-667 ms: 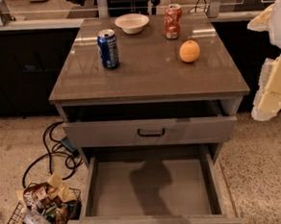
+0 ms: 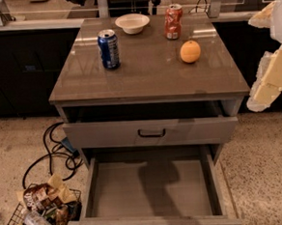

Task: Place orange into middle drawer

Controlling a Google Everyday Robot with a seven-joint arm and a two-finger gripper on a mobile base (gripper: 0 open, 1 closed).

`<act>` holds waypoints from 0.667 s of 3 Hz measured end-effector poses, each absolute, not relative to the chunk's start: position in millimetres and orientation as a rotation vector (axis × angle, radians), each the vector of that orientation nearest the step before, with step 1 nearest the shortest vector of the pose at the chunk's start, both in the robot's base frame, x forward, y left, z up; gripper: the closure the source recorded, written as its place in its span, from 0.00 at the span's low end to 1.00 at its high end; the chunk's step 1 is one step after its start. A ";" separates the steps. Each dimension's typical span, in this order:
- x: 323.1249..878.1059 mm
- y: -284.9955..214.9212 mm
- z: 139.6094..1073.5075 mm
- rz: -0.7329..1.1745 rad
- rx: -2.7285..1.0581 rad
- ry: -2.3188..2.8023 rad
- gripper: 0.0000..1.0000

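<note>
The orange (image 2: 190, 51) sits on the right side of the grey cabinet top (image 2: 147, 70), in front of the red-orange soda can (image 2: 173, 21). The middle drawer (image 2: 113, 196) is pulled open low in the camera view, and its flat floor is bare. My gripper (image 2: 272, 71) and its cream-white arm parts are at the right edge, beside the cabinet, right of and higher than the orange. It touches nothing I can see.
A blue soda can (image 2: 108, 49) and a white bowl (image 2: 132, 23) stand on the cabinet top. A partly open grey drawer with a black bar handle (image 2: 151, 133) sits above the wide-open one. Black cables (image 2: 54, 149) and a wire basket of trash (image 2: 39, 213) lie on the floor at left.
</note>
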State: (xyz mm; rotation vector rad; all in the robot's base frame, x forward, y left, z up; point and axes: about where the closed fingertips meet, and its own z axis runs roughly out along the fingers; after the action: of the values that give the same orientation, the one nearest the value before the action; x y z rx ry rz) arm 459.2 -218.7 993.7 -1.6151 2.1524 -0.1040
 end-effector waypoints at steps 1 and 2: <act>511.8 -233.2 997.8 -0.022 -1.478 2.077 0.00; 583.0 -241.9 999.9 0.105 -1.294 1.960 0.00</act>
State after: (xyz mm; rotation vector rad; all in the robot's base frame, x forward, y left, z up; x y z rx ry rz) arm 583.0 -241.9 999.9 -1.2936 1.9601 0.1053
